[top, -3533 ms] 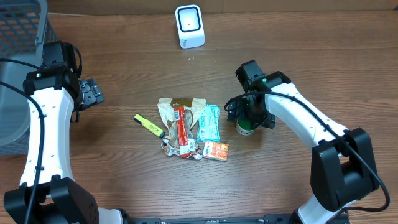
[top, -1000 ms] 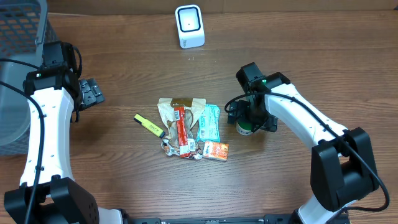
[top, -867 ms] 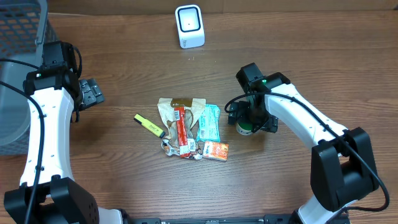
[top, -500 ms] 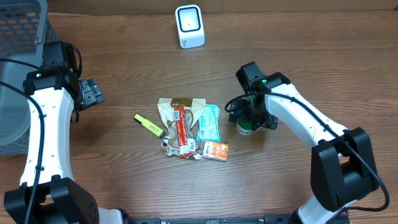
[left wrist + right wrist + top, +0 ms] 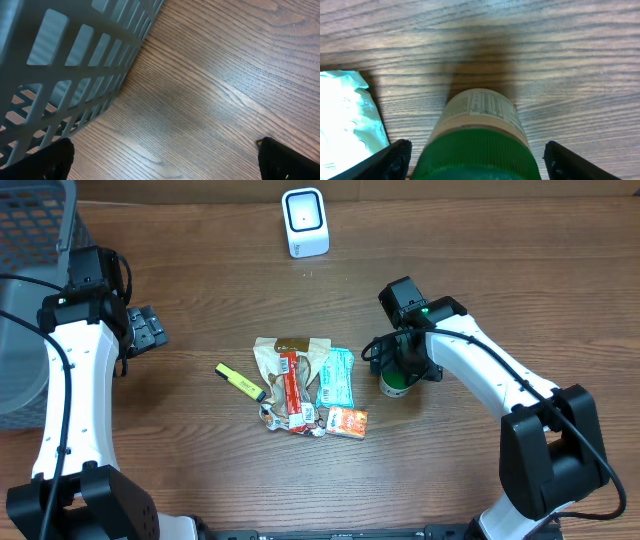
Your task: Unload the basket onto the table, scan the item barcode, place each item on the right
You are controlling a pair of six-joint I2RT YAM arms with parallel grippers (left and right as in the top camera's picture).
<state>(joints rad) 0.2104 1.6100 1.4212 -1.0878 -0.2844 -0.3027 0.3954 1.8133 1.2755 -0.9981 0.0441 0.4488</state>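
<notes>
On the table point(image 5: 200, 480) I count one bottle point(image 5: 393, 385) with a green cap, standing upright at the right edge of a small pile and just beside one pale blue packet point(image 5: 336, 377). Through the right wrist camera I look straight down on that cap point(image 5: 480, 150), and a corner of the same packet point(image 5: 350, 120) shows at the left. My right end effector point(image 5: 400, 365) sits over the bottle with its two fingers spread wide, one on each side of the cap. I cannot tell whether either finger touches it.

I can make out four packets in the pile: the blue one, one tan pouch point(image 5: 290, 352), one red bar wrapper point(image 5: 291, 392) and one small orange box point(image 5: 347, 422). One yellow marker point(image 5: 239, 382) lies just to their left.

One white scanner point(image 5: 304, 222) stands at the far edge, well apart from the bottle.

My left end effector point(image 5: 148, 330) hangs over bare wood with its fingers wide and nothing between them, near one grey basket point(image 5: 60, 75).
</notes>
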